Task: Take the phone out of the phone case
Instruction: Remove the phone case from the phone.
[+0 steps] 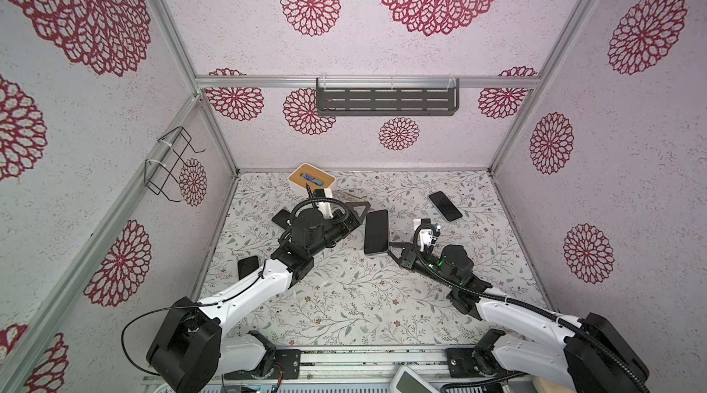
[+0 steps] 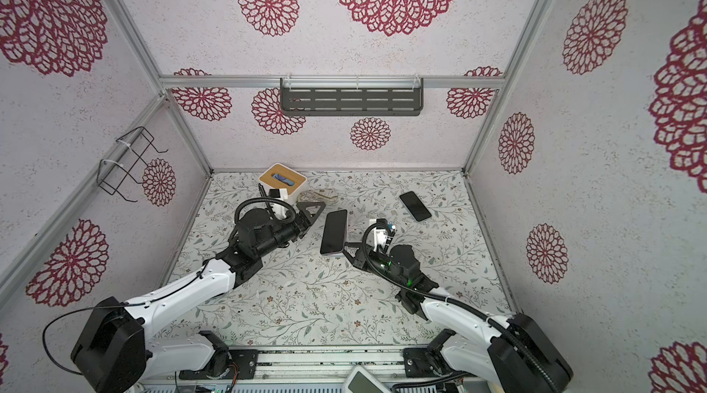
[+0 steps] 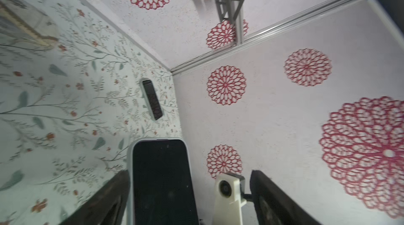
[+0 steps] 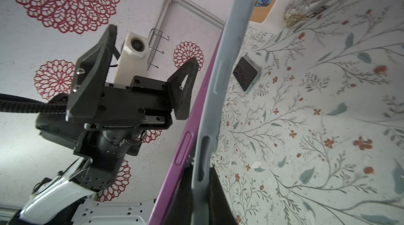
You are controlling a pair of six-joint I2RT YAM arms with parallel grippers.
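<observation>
Table (image 1: 344, 295): the phone (image 1: 377, 232) is held up over its middle, long axis running from near edge to far edge. Phone case (image 4: 218, 86): the side wall at its near end is pinched by the right gripper (image 4: 201, 193), clenched, and the phone's purple edge stands gapped from it. Left gripper (image 4: 150, 53): released, jaws wide, beside the phone's far end on the left-edge side. Judgement: the left arm is placed to take the phone.
</observation>
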